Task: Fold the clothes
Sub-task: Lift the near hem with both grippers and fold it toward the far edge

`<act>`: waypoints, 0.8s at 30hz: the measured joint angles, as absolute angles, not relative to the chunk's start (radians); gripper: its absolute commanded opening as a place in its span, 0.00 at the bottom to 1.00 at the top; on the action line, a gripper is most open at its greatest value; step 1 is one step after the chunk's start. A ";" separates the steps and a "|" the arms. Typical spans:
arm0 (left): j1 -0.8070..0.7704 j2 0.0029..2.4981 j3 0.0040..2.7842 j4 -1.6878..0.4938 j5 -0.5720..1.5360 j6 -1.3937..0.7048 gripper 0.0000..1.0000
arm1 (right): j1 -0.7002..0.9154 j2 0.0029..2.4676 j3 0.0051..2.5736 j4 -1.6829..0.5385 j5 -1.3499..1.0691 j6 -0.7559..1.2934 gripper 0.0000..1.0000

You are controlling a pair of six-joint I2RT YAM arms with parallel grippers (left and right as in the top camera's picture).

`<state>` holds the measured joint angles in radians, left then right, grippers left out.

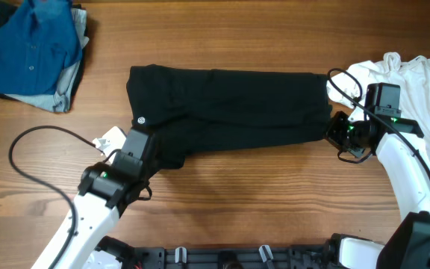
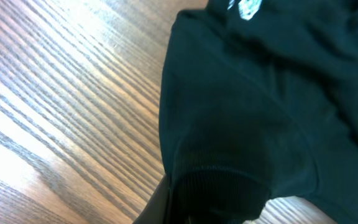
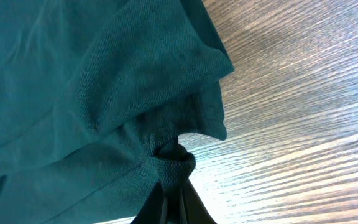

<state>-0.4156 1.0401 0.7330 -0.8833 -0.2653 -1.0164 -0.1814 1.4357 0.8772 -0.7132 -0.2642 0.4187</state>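
Two robot arms pinch a black T-shirt [image 1: 230, 101] lying across the middle of the table [image 1: 237, 202].
The left gripper [image 1: 142, 143] is clamped on the shirt's near-left edge and the right gripper [image 1: 336, 131] on its right end (just a small bunch); the thin cloth could slip free if the arms pull unevenly.

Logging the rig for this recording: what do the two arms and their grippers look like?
Each arm is white, the left arm and right arm alike. The left gripper and right gripper are boxy black units with small green lights. A black cable loops off each. The fingers are black.
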 measured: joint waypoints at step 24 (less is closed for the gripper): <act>-0.418 1.174 0.735 -0.615 -0.316 -1.031 0.04 | -0.181 1.329 0.877 -0.762 -0.230 0.434 0.04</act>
<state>-0.4175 1.1740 0.7345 -0.6147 -0.3161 -1.0306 -0.1814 1.3293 0.8772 -0.7624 -0.2302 0.4339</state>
